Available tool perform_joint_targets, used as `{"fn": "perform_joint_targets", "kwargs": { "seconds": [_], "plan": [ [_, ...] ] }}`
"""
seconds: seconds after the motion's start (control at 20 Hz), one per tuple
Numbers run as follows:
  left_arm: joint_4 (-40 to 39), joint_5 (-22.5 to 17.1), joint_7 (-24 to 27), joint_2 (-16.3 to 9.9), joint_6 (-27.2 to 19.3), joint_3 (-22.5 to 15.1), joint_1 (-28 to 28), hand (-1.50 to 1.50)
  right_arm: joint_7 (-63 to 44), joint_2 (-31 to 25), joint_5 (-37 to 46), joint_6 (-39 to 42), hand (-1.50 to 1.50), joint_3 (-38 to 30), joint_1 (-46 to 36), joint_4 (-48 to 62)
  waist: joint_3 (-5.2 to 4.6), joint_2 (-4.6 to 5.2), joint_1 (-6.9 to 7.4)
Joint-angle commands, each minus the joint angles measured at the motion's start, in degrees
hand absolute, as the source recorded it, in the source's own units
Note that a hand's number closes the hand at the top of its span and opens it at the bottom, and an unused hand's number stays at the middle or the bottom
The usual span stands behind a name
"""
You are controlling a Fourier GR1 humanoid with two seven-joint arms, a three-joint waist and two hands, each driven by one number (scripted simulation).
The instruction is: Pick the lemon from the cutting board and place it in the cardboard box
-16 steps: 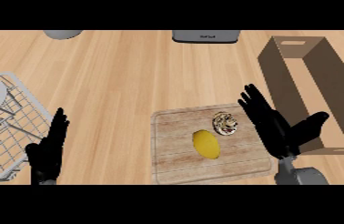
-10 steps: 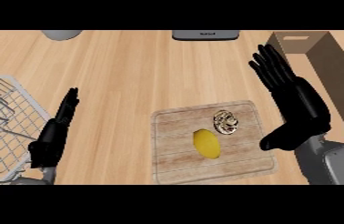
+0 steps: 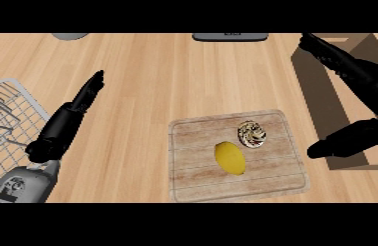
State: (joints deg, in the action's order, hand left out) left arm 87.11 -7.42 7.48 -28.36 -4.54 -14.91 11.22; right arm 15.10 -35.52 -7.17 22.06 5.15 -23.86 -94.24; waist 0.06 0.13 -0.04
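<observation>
While the lemon [image 3: 230, 158] lies on the cutting board [image 3: 192, 180], just below and left of a small round patterned object [image 3: 252, 134] that sits near the board's upper right corner, neither hand touches it. Pale wood planks with a fine grain make up the counter [image 3: 184, 80], and the board, a lighter slab with rounded corners, rests toward the counter's near edge, right of the middle. At the counter's right edge stands the cardboard box [image 3: 319, 90], its brown wall just beside the board's right side. Over that box hangs the right hand [image 3: 347, 70], fingers straight and released, its thumb [image 3: 343, 144] reaching down near the board's right edge; it holds nothing. By the counter's left side the left hand [image 3: 63, 125] shows edge-on, fingers straight and released, pointing toward the far edge. A wire rack [image 3: 18, 115] occupies the counter's left edge, beside that hand. Along the far edge sit a dark flat object [image 3: 230, 36] and a grey rounded object [image 3: 70, 36], both cut off by the view.
</observation>
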Motion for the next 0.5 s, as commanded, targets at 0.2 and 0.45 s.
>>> {"fn": "perform_joint_targets", "kwargs": {
  "seconds": [0.2,0.45],
  "plan": [
    [-1.05,1.82,-0.40,0.79,2.10,-0.51,2.17,0.00,13.45,-5.74,17.28,3.96,-1.50,5.54,-3.01,1.26,-0.05,0.02,0.54],
    [-0.87,0.00,-2.41,-0.32,3.68,1.43,3.22,0.00,5.42,-10.74,26.76,7.06,-1.50,12.80,-3.44,-8.73,-0.12,-0.39,-0.14]
  ]
}}
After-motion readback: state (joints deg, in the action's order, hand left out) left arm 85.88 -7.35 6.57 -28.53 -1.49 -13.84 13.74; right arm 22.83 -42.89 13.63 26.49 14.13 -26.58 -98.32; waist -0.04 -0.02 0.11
